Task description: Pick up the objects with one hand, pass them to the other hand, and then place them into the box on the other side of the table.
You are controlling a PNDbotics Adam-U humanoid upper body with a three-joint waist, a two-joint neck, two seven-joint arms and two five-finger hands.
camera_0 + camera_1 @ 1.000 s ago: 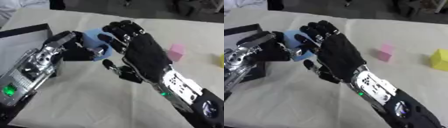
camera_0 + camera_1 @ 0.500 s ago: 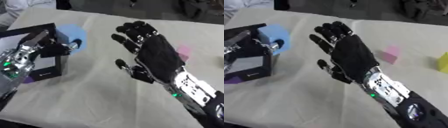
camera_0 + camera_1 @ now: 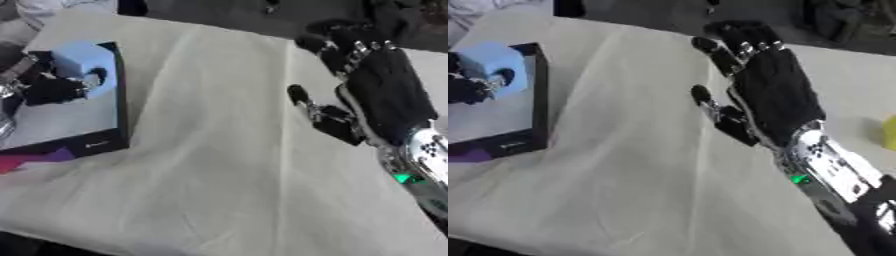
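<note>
A light blue object [image 3: 80, 61] hangs over the far part of the black-walled box [image 3: 94, 141] at the left edge. My left hand [image 3: 51, 90] is curled round the object's lower side, dark fingers against it. My right hand [image 3: 770, 93] hovers open above the middle-right of the table, palm down, fingers slightly bent and pointing left, thumb out to the left, holding nothing. A wide stretch of cloth separates the two hands.
The table is covered by a cream cloth [image 3: 219, 165] with creases. A yellow object [image 3: 890, 132] shows at the right edge. A purple patch [image 3: 35, 161] lies by the box's front corner. The table's far edge meets a dark background.
The right hand let go of the blue object and drew back to the right, open. The left hand carried the object left, over the box. The camera also shifted.
</note>
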